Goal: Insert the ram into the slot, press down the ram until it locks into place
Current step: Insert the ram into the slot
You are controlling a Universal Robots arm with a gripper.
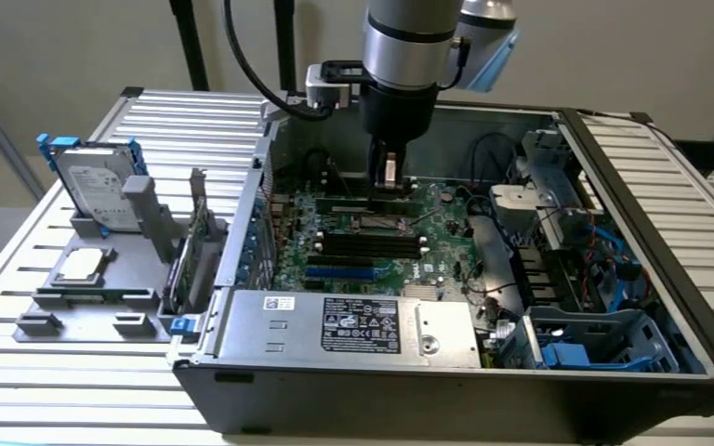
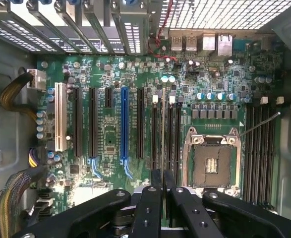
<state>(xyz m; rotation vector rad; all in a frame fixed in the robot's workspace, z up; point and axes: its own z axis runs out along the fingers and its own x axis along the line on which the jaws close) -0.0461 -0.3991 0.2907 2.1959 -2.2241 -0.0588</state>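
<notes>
Ram (image 2: 163, 130) hangs edge-on, clamped between the closed fingers of the gripper (image 2: 162, 174), over the slot (image 1: 370, 240) directly beneath them. You should hold it upright and parallel to that slot, then press evenly so both pale clips (image 2: 155, 98) can latch.

The exterior view has soft, even light: the ribbed table (image 1: 183, 111) is bright, and the inside of the computer case (image 1: 456, 395) lies in shade. In the wrist view the motherboard (image 2: 110, 134) is well lit, the perforated panel (image 2: 219, 12) glares white, and my gripper (image 2: 162, 174), clamped on the ram (image 2: 163, 134), looks almost plain black.
</notes>
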